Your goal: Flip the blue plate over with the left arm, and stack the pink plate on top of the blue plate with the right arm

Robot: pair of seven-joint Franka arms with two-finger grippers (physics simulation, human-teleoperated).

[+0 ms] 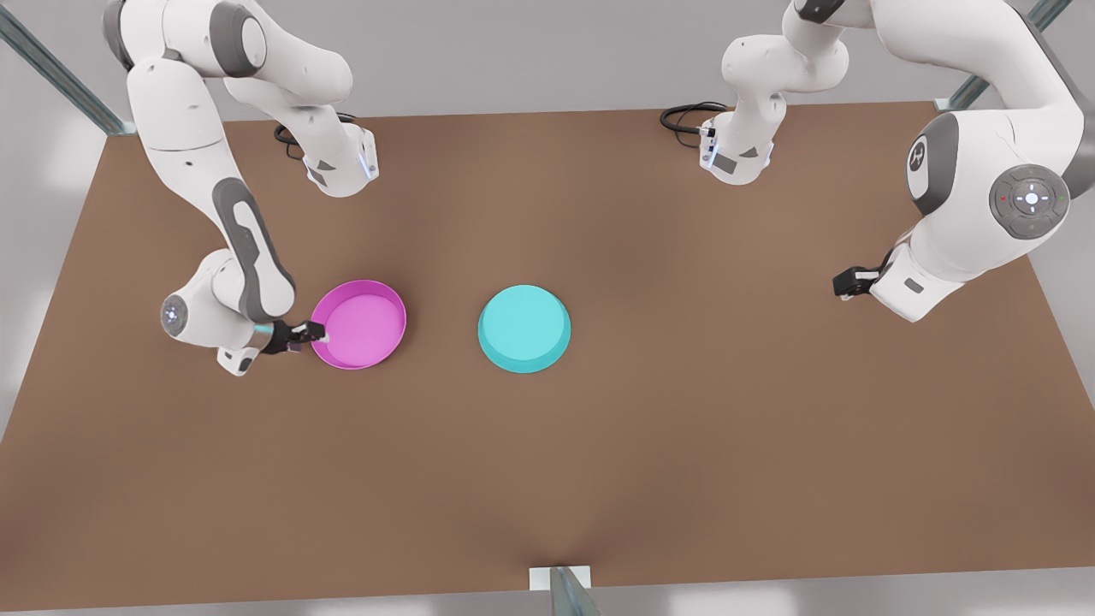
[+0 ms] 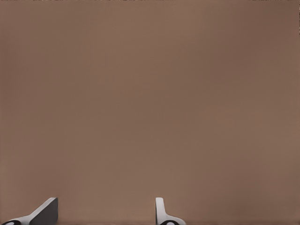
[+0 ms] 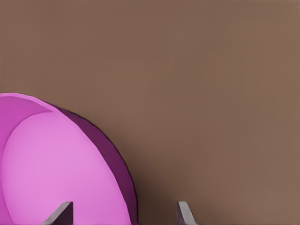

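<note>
The pink plate [image 1: 359, 324] lies open side up on the brown table [image 1: 599, 445], left of centre in the front view. Its rim and light inside [image 3: 56, 168] sit close under the right wrist camera. My right gripper [image 1: 313, 334] [image 3: 124, 213] is at the plate's rim on the front view's left. It is open, with one finger over the inside and one outside the wall. The blue plate [image 1: 523, 328] rests near the centre, apparently flat base up, with nothing touching it. My left gripper [image 1: 843, 282] [image 2: 104, 213] waits open above bare table at the front view's right.
Both arm bases [image 1: 338, 167] [image 1: 736, 154] stand at the table's far edge with black cables beside them. Metal frame posts rise at the far corners, and one stands at the near edge [image 1: 560, 590]. Bare brown table surrounds the plates.
</note>
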